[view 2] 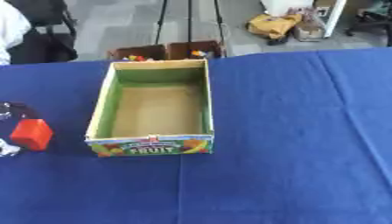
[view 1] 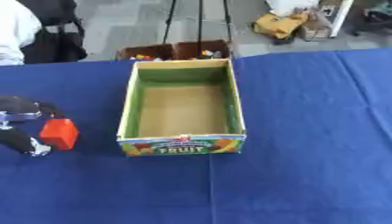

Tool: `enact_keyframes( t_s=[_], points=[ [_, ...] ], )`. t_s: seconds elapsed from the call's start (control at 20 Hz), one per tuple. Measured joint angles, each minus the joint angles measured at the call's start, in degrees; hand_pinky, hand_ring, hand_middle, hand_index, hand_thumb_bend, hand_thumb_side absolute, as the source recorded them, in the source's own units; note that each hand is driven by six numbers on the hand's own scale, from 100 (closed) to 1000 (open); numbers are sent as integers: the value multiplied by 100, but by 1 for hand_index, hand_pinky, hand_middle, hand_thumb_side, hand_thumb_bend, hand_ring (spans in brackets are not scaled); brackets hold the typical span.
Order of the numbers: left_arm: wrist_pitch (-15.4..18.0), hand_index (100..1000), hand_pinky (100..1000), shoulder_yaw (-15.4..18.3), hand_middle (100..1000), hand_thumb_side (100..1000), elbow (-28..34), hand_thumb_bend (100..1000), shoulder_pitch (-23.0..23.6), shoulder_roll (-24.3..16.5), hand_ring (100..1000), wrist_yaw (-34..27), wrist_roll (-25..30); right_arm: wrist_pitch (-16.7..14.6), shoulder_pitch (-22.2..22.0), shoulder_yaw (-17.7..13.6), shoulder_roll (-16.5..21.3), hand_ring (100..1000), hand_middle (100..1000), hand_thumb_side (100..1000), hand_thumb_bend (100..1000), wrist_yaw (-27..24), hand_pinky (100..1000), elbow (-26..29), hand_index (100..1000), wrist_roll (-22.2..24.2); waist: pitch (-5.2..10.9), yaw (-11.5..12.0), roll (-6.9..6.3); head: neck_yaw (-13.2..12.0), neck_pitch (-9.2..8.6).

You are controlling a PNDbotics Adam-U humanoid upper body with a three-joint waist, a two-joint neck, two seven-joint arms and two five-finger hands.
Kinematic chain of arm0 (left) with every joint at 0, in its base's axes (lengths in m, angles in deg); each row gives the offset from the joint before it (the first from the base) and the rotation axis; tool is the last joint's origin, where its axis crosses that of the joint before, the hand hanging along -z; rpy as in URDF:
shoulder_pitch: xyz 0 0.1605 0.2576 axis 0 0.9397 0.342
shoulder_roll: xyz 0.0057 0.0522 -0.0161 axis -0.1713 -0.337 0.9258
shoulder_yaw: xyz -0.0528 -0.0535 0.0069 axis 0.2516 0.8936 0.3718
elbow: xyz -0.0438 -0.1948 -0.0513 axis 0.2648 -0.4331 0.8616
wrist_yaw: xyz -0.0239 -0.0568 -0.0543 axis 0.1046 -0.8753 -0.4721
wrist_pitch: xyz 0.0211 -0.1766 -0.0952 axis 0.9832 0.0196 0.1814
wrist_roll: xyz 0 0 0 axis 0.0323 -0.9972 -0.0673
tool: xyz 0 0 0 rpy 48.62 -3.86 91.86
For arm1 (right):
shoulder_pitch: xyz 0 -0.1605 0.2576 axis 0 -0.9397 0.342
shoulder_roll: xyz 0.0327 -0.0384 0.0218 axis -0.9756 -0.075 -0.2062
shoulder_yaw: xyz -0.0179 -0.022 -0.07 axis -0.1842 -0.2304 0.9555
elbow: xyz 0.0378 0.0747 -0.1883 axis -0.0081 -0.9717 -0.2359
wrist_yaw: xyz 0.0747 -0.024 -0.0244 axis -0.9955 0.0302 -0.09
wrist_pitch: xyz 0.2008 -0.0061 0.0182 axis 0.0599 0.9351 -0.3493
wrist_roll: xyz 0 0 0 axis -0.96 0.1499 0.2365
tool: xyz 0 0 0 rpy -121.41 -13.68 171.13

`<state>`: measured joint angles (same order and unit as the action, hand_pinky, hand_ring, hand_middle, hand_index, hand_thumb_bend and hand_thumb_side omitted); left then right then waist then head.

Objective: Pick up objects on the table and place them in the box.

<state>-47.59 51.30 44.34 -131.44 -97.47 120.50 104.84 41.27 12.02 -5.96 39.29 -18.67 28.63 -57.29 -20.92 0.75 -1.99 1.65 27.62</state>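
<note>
Blue table (view 1: pixel 306 131), left hand (view 1: pixel 19 127) open at red block (view 1: pixel 60 133)

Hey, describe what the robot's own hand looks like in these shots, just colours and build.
Only the left hand shows, at the left edge of the left eye view. It is mostly black, with rounded black segments and silver metallic joints, one bright silver piece near the lower finger. No cables or markings can be made out. The right hand is out of view.

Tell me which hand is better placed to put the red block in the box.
Left. The left hand is already at the red block, just left of the empty box. The right hand shows in neither view.
</note>
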Motion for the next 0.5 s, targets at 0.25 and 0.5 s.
enact_keyframes(
  t_s=[0.25, 0.5],
  points=[
    [22, 1000, 756, 40, 1000, 669, 8, 285, -2, 0, 932, 16, -22, -5, 0, 0, -1, 744, 509, 1000, 100, -3, 617, 0, 691, 13, -37, -11, 0, -27, -3],
    [39, 1000, 705, 52, 999, 581, -76, 196, -2, 0, 877, 51, -39, -4, 0, 0, -14, 744, 507, 1000, 100, -4, 618, 0, 689, 16, -68, -35, 0, -43, -45]
  ],
)
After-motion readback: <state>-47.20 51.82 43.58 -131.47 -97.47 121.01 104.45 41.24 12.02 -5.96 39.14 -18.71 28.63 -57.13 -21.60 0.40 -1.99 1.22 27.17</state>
